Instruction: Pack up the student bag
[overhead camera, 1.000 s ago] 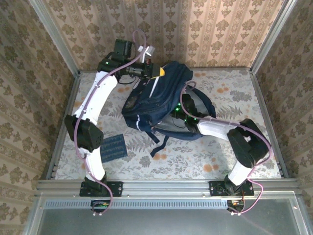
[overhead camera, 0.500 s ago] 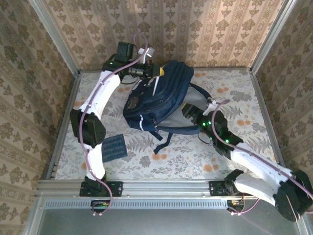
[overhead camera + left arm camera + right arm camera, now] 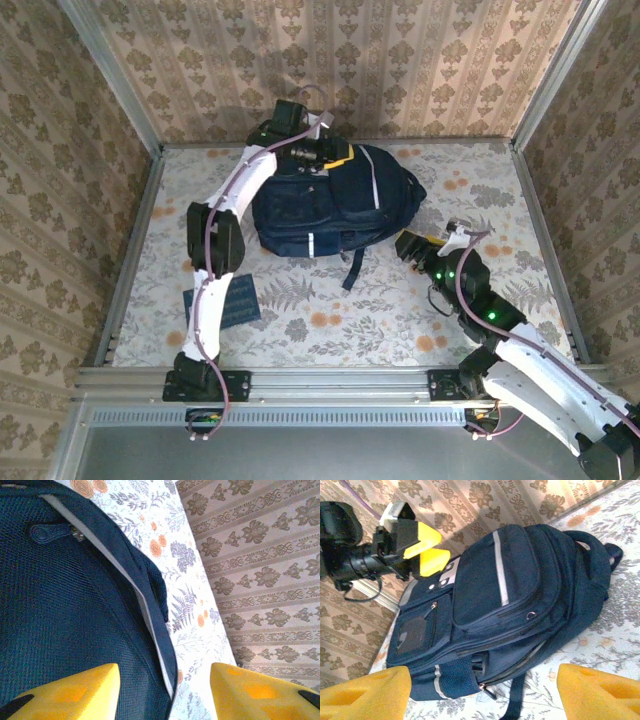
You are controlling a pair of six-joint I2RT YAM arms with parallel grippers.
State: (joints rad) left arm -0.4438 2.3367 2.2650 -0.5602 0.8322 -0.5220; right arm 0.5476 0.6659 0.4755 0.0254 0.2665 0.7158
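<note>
Navy student bag (image 3: pixel 330 205): lies flat by the far edge of the surface (image 3: pixel 400 320), about midway between its left and right edges. Its front faces up, white stripe (image 3: pixel 373 185) showing, and a dark strap (image 3: pixel 352 270) hangs out toward the near edge.
Left tool (image 3: pixel 338 153): at the bag's far long side, close to the far edge. Its yellow fingers stand apart with the bag's rim between them. Nothing looks clamped, though the wrist view leaves it unclear whether a finger brushes the fabric.
Right tool (image 3: pixel 413 243): just off the bag's right side, apart from it, pointing at the bag. Fingers spread wide, holding nothing.
Booklet (image 3: pixel 238 300): flat, navy, printed, toward the near-left corner. It lies partly under the left arm (image 3: pixel 215 240), well apart from the bag.
</note>
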